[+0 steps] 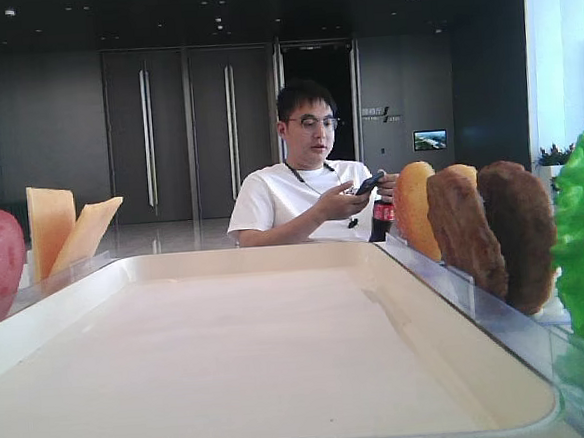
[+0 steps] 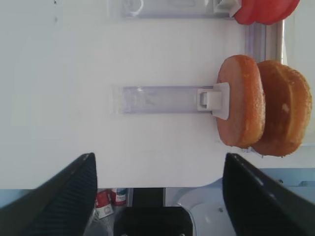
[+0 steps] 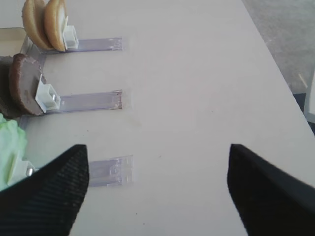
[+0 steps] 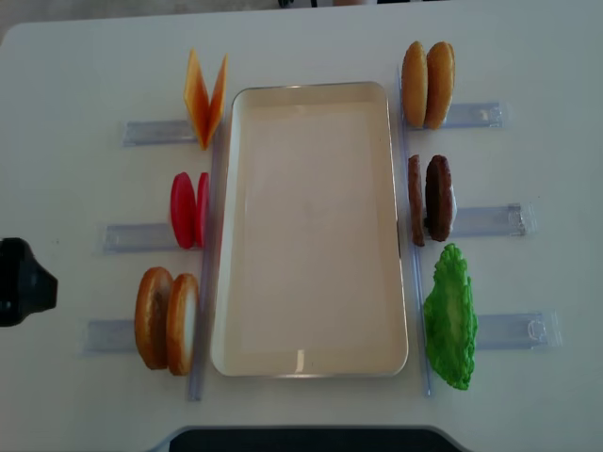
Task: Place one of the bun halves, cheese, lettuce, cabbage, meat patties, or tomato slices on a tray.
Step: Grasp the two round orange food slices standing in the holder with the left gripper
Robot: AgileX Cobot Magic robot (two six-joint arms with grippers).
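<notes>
Realsense view: tray (image 4: 311, 363) bare on desk (image 4: 528, 47), bun halves (image 4: 167, 320) at its left. I see both jaws wide open, holding nothing.

Cream-beige tray (image 4: 311, 226) sits on a white counter (image 4: 85, 75). Cheese (image 4: 204, 97) shows yellow-orange. Tomato slices (image 4: 188, 209) are pinkish-red and matte. Buns (image 4: 167, 319) near them are golden-brown with a pale whitish face; the other buns (image 4: 427, 84) run golden-orange. Patties (image 4: 431, 199) are dark brown and rough. Lettuce (image 4: 450, 316) is bright green and crinkled. Holders (image 4: 495, 221) are clear plastic. Left hand (image 2: 157, 196) and right hand (image 3: 157, 191) fingers are black with a fine ribbed texture.
</notes>
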